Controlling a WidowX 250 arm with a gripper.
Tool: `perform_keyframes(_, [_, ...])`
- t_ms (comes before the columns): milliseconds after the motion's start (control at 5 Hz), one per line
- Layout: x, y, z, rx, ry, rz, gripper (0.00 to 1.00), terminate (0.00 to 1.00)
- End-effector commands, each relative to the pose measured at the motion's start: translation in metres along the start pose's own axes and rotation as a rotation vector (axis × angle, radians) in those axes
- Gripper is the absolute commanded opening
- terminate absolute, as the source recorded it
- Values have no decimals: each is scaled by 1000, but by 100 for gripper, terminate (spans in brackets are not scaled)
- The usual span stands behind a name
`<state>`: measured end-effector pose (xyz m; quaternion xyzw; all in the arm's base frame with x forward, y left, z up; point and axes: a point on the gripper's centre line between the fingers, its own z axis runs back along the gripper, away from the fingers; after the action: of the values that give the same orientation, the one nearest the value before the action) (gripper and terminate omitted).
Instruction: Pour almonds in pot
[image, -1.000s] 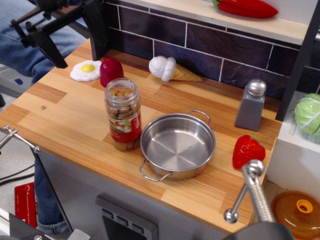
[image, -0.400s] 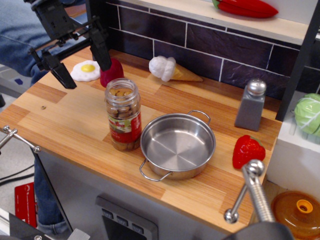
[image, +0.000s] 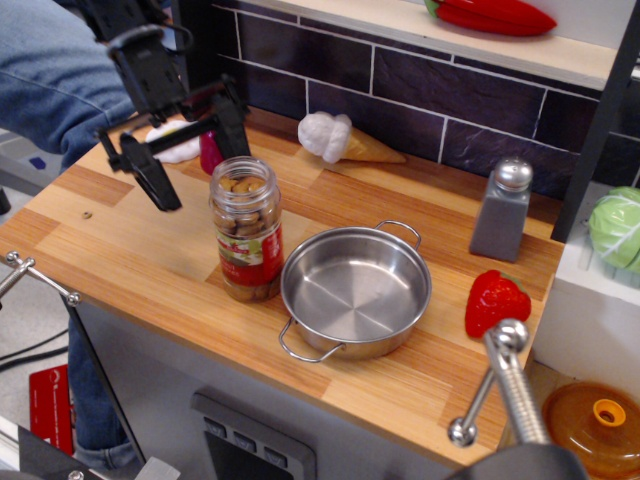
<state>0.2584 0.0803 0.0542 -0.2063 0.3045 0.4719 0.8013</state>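
Upper left, the gripper (image: 196, 158) hangs with fingers (image: 158, 185) spread wide, empty. Just right, almonds (image: 245, 228) sit in their upright jar at centre-left, the pot (image: 356, 290) touching or nearly touching it on the surface (image: 130, 240).

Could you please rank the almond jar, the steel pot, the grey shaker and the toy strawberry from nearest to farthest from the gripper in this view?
Measured from the open gripper at upper left:
1. Almond jar, just beside and below it.
2. Steel pot, at the counter's middle.
3. Grey shaker, right, near the tiled wall.
4. Toy strawberry, far right, front.
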Motion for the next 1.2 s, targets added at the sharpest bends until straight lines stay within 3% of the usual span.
perform_keyframes(0, [-14,-2,-15,57,3,45,100,0])
perform_keyframes(800, [-27,-11,-36,140,74,157,100,0])
perform_keyframes(1000, [-24,-14,-28,125,52,172,0,0])
